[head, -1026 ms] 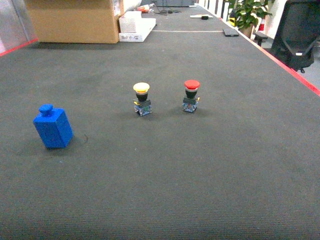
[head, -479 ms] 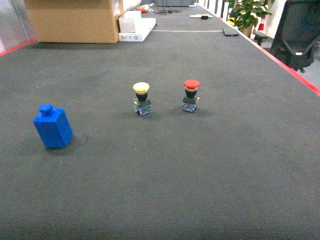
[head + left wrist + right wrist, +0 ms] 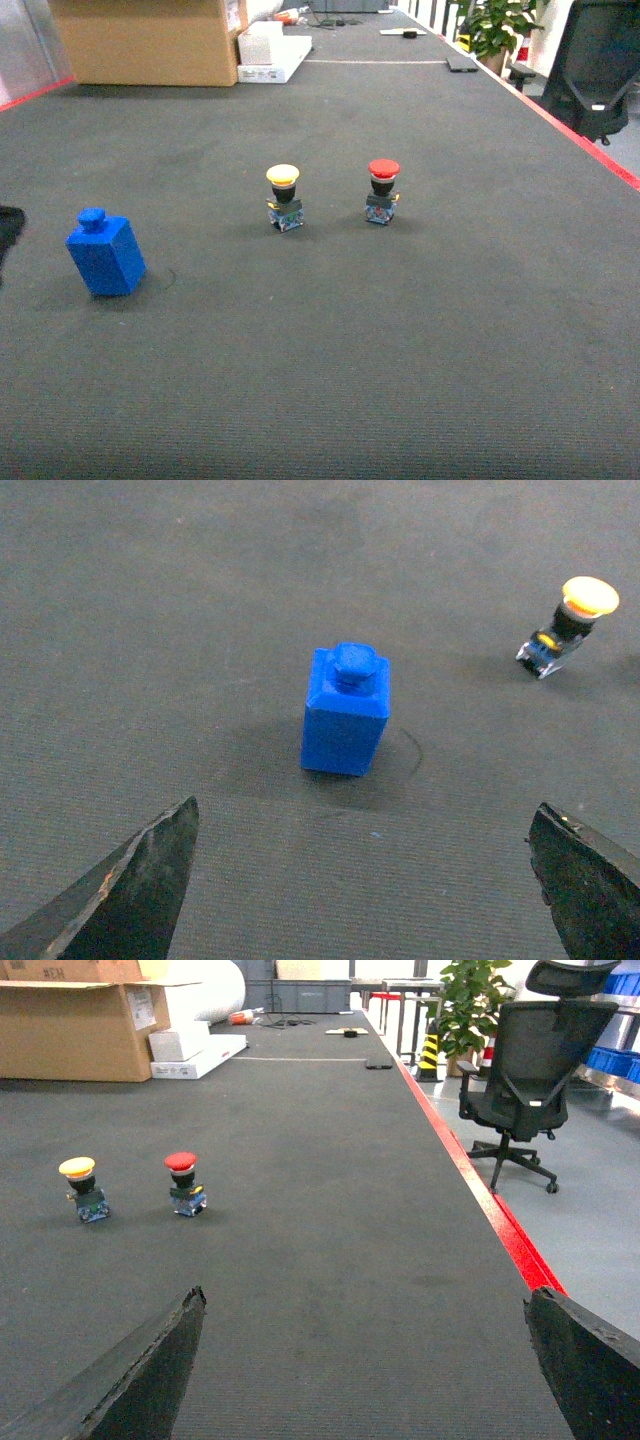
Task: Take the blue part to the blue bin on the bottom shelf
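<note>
The blue part [image 3: 105, 254], a blue block with a round knob on top, stands upright on the dark carpet at the left of the head view. The left wrist view shows the blue part [image 3: 346, 710] ahead of my left gripper [image 3: 365, 825], whose black fingers are spread wide with only carpet between them. A dark tip of the left gripper [image 3: 8, 225] shows at the left edge of the head view, left of the part. My right gripper [image 3: 365, 1305] hangs open over bare carpet. The blue bin and the bottom shelf are out of view.
A yellow push button [image 3: 284, 197] and a red push button [image 3: 382, 190] stand mid-carpet. A cardboard box [image 3: 150, 40] and white boxes [image 3: 272, 52] sit at the back left. A red floor stripe [image 3: 480, 1205], an office chair [image 3: 530, 1070] and a plant [image 3: 470, 1005] lie to the right.
A dark tip of the left gripper has come into the head view at the left edge beside the blue part. The objects have not moved.
</note>
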{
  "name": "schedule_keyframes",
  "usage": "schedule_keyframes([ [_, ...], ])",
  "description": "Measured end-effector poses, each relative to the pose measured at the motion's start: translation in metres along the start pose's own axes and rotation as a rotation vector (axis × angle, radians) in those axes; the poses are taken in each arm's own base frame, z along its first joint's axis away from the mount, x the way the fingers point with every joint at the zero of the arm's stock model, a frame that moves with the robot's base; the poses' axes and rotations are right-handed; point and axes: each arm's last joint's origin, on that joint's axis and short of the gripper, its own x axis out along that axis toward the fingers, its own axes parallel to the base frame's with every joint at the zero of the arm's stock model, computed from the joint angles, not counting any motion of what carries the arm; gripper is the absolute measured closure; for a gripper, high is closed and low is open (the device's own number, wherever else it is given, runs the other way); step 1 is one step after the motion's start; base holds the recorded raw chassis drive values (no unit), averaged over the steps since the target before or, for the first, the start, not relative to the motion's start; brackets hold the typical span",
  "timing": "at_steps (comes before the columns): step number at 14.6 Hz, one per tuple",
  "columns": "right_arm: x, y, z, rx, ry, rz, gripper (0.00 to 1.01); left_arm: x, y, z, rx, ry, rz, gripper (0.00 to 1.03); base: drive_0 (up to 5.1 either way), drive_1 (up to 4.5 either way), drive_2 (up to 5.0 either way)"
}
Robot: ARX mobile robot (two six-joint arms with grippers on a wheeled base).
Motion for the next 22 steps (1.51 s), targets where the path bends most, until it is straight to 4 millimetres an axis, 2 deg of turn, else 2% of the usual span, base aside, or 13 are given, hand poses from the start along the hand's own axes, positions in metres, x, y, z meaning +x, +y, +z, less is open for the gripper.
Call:
schedule_keyframes([
  [3, 0.0, 0.0, 0.0, 0.0, 0.0, 0.0, 0.03, 0.046, -0.006, 0.004, 0.02, 0.037, -0.036, 0.05, 0.0, 0.0, 0.0],
  [5, 0.0, 0.0, 0.0, 0.0, 0.0, 0.0, 0.03, 0.076, -0.005, -0.007, 0.038, 0.075, -0.037, 0.05, 0.0, 0.0, 0.0],
  [7, 0.0, 0.0, 0.0, 0.0, 0.0, 0.0, 0.03, 0.099, -0.003, -0.021, 0.04, 0.105, -0.029, 0.05, 0.0, 0.0, 0.0],
  [11, 0.0, 0.0, 0.0, 0.0, 0.0, 0.0, 0.03, 0.138, 0.001, -0.032, 0.06, 0.145, -0.025, 0.05, 0.0, 0.0, 0.0],
  [13, 0.0, 0.0, 0.0, 0.0, 0.0, 0.0, 0.03, 0.17, 0.004, -0.028, 0.071, 0.144, -0.011, 0.05, 0.0, 0.0, 0.0],
  [15, 0.0, 0.0, 0.0, 0.0, 0.0, 0.0, 0.03, 0.18, 0.007, -0.028, 0.07, 0.156, 0.004, 0.05, 0.0, 0.0, 0.0],
  [17, 0.0, 0.0, 0.0, 0.0, 0.0, 0.0, 0.03, 0.183, 0.007, -0.025, 0.076, 0.171, 0.006, 0.15, 0.0, 0.0, 0.0],
  [20, 0.0, 0.0, 0.0, 0.0, 0.0, 0.0, 0.03, 0.183, 0.007, -0.027, 0.074, 0.194, -0.007, 0.44, 0.0, 0.0, 0.0],
  [21, 0.0, 0.0, 0.0, 0.0, 0.0, 0.0, 0.03, 0.178, 0.007, -0.028, 0.07, 0.198, -0.004, 0.54, 0.0, 0.0, 0.0],
  [22, 0.0, 0.0, 0.0, 0.0, 0.0, 0.0, 0.03, 0.17, 0.007, -0.028, 0.057, 0.195, -0.004, 0.58, 0.0, 0.0, 0.0],
])
